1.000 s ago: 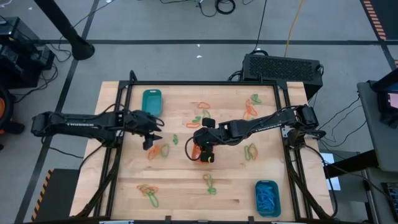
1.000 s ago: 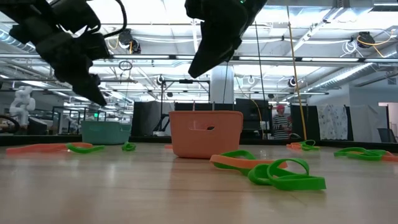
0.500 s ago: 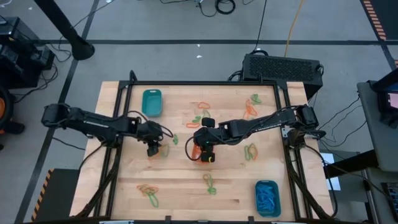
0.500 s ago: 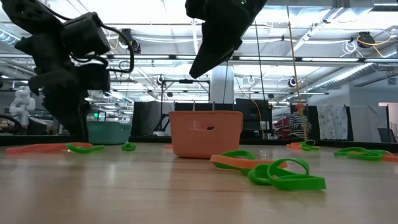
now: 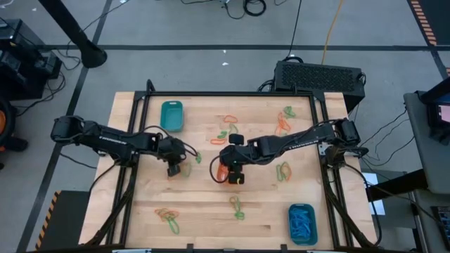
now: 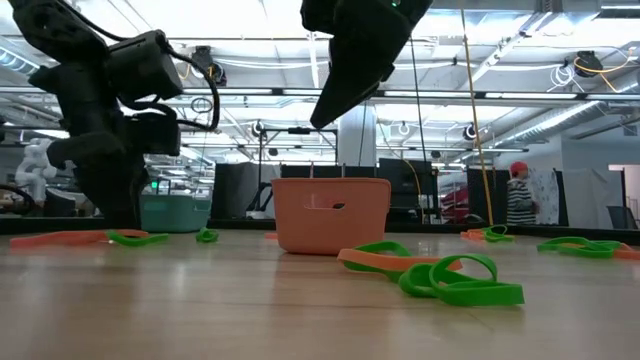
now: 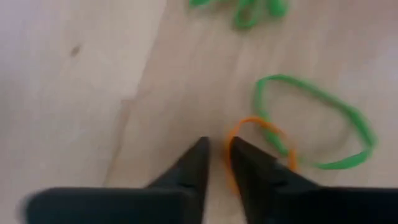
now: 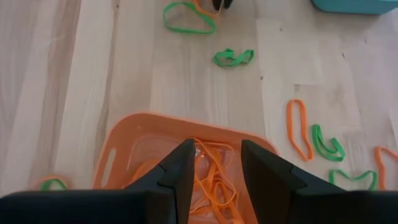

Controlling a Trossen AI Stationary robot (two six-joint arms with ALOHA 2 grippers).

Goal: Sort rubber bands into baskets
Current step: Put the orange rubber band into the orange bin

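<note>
- Pale wooden table [image 5: 267,211] with a dark frame along its edges; grey floor with cables around it; black box [image 5: 318,76] past the far-right corner.
- Low view: big hall with ceiling lights, a person [image 6: 517,196] in a red cap well behind the table.
- Teal plastic basket [image 5: 171,115] near the far-left corner; a second teal basket [image 5: 302,223] at the near-right corner holds blue rubber bands.
- Orange plastic basket [image 8: 149,155] at table centre, orange bands inside.
- My right gripper [image 8: 211,158] hangs just above that orange basket, jaws apart, holding nothing.
- My left gripper [image 7: 216,152] is down at the table, left of centre, jaws nearly closed with a narrow gap, tips at a thin orange rubber band [image 7: 264,140]; cannot tell if it is pinched.
- Green rubber band [image 7: 317,130] overlaps that orange one.
- Loose orange and green bands scattered: cluster near the left of the near edge [image 5: 169,216], more toward the far-right corner [image 5: 283,119], some by the right edge [image 5: 283,169].
</note>
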